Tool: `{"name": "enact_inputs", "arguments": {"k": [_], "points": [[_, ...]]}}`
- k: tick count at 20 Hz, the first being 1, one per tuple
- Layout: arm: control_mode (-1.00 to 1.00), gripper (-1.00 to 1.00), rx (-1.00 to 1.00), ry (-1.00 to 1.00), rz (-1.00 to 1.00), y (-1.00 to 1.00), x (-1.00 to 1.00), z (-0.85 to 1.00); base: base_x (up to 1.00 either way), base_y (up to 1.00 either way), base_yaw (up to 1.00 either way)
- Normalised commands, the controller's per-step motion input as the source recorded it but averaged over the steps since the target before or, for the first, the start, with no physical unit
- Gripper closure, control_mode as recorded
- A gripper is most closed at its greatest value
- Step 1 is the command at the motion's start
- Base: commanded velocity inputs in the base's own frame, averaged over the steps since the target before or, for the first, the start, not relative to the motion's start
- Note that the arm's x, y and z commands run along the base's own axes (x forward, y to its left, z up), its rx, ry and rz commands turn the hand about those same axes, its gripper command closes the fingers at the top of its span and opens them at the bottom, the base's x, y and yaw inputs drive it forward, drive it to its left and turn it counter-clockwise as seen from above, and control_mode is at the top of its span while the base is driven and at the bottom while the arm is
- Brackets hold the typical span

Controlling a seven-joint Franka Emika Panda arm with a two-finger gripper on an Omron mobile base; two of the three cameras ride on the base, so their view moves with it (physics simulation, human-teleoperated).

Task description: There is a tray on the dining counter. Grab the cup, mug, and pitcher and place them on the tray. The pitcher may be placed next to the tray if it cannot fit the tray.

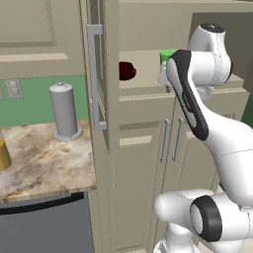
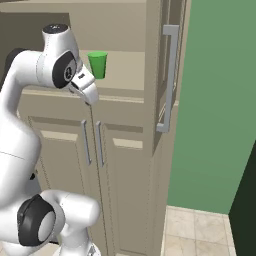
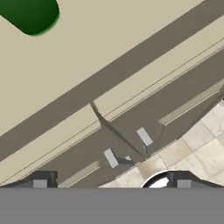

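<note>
Pitcher [image 1: 3, 155]: at the far left edge of the left base view, a yellow-orange vessel cut off by the frame, standing on a marbled stone counter [image 1: 44, 158].
Canister [image 1: 65, 111]: a grey cylinder with a small knob on top, upright on the same stone counter, to the right of the pitcher and well apart from it, against a green wall.
Tall cabinet [image 1: 106, 123]: a beige unit with a long grey handle [image 1: 95, 76], dividing the stone counter from the recess where I work.
Mug [image 1: 126, 70]: dark red and rounded, on a beige shelf [image 2: 125, 70] in the recess, partly hidden behind the tall cabinet's edge.
Cup [image 2: 97, 64]: bright green, upright on the same shelf, right of the mug and well apart from it.
My gripper [image 3: 111, 183]: near the shelf's front edge, close beside the cup, not touching it.
My jaws: spread wide, nothing between them.
Lower doors [image 2: 92, 150]: two beige cabinet doors with slim grey handles, below the shelf.
</note>
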Motion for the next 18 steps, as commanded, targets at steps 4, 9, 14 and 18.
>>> {"name": "enact_inputs", "arguments": {"k": [4, 9, 14, 18], "points": [[-1.0, -1.0, 0.13, -0.11, -0.23, 0.0, 0.0, 0.15, 0.0, 0.0, 0.0], [-1.0, -1.0, 0.17, -0.07, -0.23, 0.0, 0.0, 0.15, 0.0, 0.0, 0.0], [-1.0, -1.0, 0.21, -0.04, -0.17, 0.0, 0.0, 0.14, 0.0, 0.0, 0.0], [-1.0, -1.0, 0.17, -0.06, -0.09, -0.06, 0.0, 0.11, 0.0, 0.0, 0.0]]}}
